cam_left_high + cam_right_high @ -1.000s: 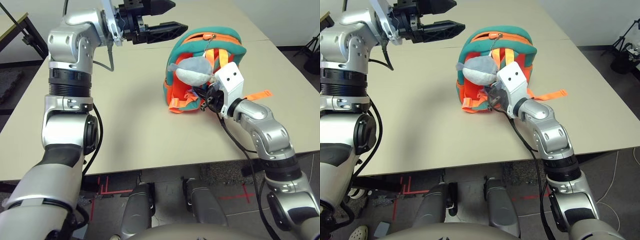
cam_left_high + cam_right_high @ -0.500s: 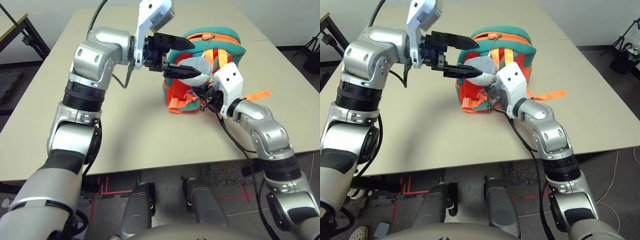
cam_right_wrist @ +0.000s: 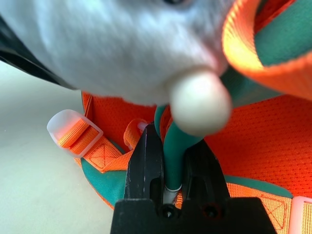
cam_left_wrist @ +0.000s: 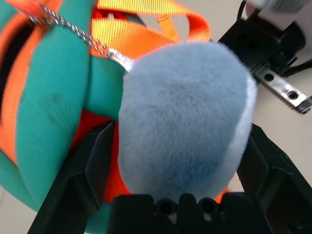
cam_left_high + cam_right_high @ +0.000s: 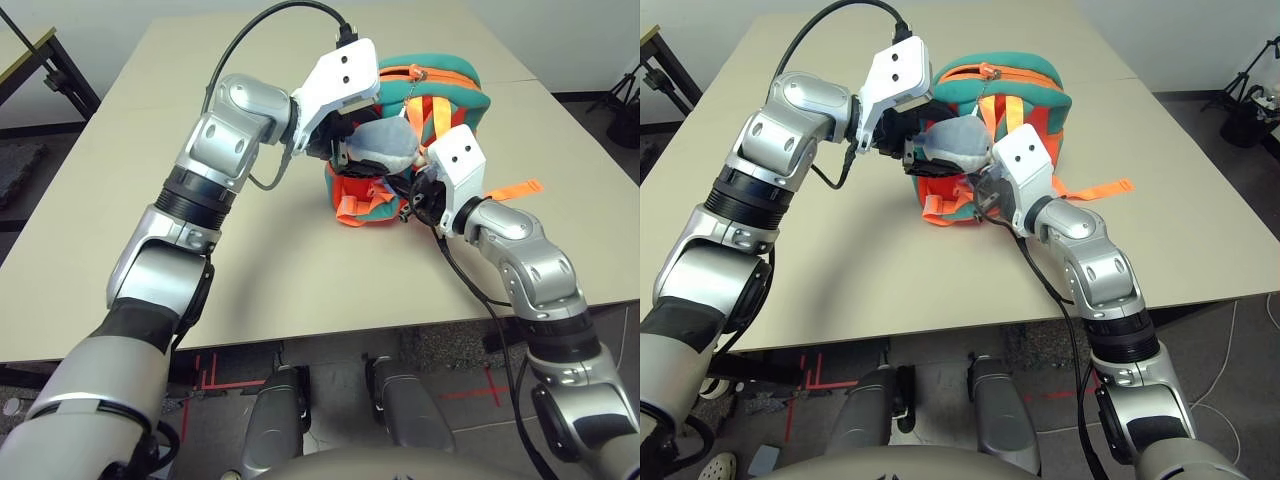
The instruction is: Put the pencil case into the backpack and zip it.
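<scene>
Swinging across from the left, the left gripper (image 4: 180,130) has come right over to the backpack (image 5: 472,105), and now it's at the grey plush toy (image 5: 392,138)! Its two black fingers are spread wide, one on either side of the plush, with the backpack's teal and orange fabric just beyond. One finger has a gap beside the plush; whether the other is touching, I can't tell.

On to the plush itself: it's in front of the backpack, with a silver chain (image 4: 73,29) running up towards the orange zipper band (image 4: 25,83), where a dark slit shows between the orange edges.

And there's the backpack, on the far part of the table (image 5: 270,280), a little right of centre, its teal rim at the far side and its red-orange panel facing the robot. The left gripper is at its left side, the right gripper (image 3: 170,134) at its near side, just to the right of the plush. That right one is narrow, holding a teal strap (image 3: 173,156) between its fingers! A pale buckle (image 3: 68,132) on orange webbing sits near it, and out to the right of the backpack, a loose orange strap (image 5: 516,190) stretches across the tabletop.
</scene>
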{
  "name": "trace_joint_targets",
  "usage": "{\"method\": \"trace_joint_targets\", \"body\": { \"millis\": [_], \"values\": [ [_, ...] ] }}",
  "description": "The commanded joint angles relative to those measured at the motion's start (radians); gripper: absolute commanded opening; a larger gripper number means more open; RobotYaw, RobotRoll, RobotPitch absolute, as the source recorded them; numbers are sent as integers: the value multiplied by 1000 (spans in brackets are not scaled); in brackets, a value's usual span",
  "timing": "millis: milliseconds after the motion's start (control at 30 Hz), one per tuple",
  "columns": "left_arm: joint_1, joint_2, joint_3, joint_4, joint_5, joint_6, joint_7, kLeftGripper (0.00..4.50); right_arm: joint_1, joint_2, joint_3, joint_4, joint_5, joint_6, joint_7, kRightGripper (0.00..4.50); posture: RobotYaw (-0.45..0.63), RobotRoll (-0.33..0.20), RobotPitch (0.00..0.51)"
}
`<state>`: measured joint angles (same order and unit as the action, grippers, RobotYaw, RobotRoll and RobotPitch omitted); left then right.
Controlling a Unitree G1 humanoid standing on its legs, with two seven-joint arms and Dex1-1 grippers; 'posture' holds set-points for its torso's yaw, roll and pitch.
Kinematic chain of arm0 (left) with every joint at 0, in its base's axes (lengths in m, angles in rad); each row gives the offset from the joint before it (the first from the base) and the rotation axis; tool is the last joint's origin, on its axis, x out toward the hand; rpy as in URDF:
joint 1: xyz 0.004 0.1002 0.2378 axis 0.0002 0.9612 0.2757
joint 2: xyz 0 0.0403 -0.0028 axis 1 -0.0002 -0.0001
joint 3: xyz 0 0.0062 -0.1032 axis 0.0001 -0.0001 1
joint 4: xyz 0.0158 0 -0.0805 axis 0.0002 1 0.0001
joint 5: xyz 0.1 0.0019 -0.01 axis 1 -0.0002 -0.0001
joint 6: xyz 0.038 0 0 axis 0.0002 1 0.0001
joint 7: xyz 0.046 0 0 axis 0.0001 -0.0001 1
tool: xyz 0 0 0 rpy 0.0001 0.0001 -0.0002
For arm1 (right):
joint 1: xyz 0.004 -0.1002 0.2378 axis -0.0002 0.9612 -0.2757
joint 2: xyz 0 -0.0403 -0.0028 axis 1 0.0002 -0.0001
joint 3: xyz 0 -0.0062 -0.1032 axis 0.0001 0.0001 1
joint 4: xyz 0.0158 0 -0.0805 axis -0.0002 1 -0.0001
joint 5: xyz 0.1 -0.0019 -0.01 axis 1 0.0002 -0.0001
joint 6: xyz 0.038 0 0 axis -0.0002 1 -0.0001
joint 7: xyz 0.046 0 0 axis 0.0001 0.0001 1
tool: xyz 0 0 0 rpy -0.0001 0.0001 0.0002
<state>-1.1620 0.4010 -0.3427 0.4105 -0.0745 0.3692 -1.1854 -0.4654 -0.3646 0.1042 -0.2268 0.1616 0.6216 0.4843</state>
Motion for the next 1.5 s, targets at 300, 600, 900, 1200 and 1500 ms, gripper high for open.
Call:
{"method": "trace_joint_targets", "body": {
  "millis": [300, 600, 900, 1200, 1500],
  "values": [
    [-21, 24, 79, 16, -25, 15, -1, 794, 14, 7, 35, 22, -1, 18, 14, 197, -219, 0, 123],
    [-42, 168, 195, -34, -98, 125, -34, 361, 14, 3, 38, 31, -3, 10, 19, 197, -203, 0, 124],
    [10, 266, 233, -25, -109, 160, -25, 360, 3, 4, 47, 49, -7, -2, 30, 197, -185, 0, 126],
    [123, 329, 227, 29, -110, 205, -37, 359, -2, 2, 57, 59, -11, -10, 36, 197, -178, 0, 129],
    [198, 302, 206, 149, -93, 178, -32, 359, -6, -3, 62, 65, -15, -15, 40, 197, -181, 0, 127]
  ]
}}
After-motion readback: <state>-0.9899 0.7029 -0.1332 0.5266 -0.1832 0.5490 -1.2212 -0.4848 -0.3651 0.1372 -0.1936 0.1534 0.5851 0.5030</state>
